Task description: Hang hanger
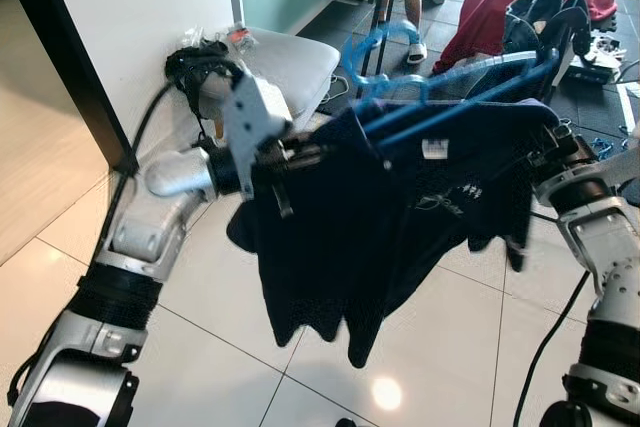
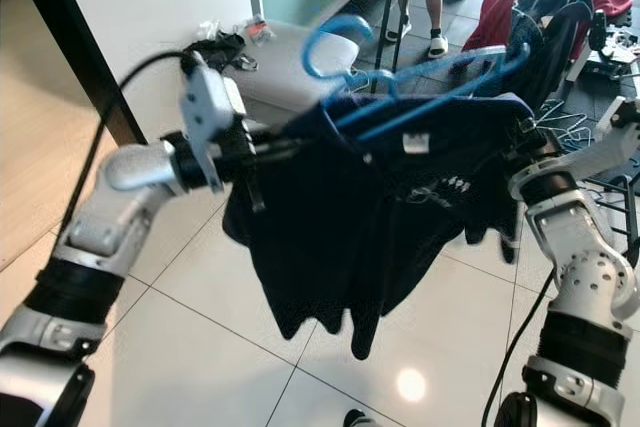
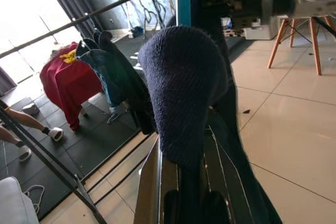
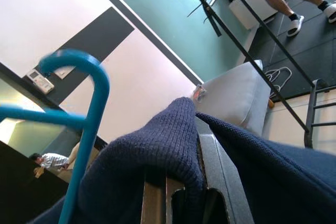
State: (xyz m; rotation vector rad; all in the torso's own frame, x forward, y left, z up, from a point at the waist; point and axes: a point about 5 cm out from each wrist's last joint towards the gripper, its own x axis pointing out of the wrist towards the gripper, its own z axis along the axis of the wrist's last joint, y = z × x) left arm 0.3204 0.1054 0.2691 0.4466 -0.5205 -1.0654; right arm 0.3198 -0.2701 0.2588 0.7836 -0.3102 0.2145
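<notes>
head stereo: down, forward | wrists: close, perhaps outward | shared: garment [image 1: 400,207]

Beneath us we see the white tiled floor [image 1: 200,347], with a grey cushioned seat [image 1: 290,62] by the wall and dark mats [image 1: 345,22] beyond.

Daylight is bright and even in the 2 head views, strongest at the upper right of the frame. A round glare spot [image 1: 387,393] sits on the glossy floor tiles [image 1: 200,297] near the bottom centre. The blue hanger [image 1: 440,82] is smeared by motion blur, and the dark garment [image 1: 380,217] loses detail in shadow. The left wrist view is blown out at its upper left; nearby knit fabric [image 3: 184,82] looks soft.
</notes>
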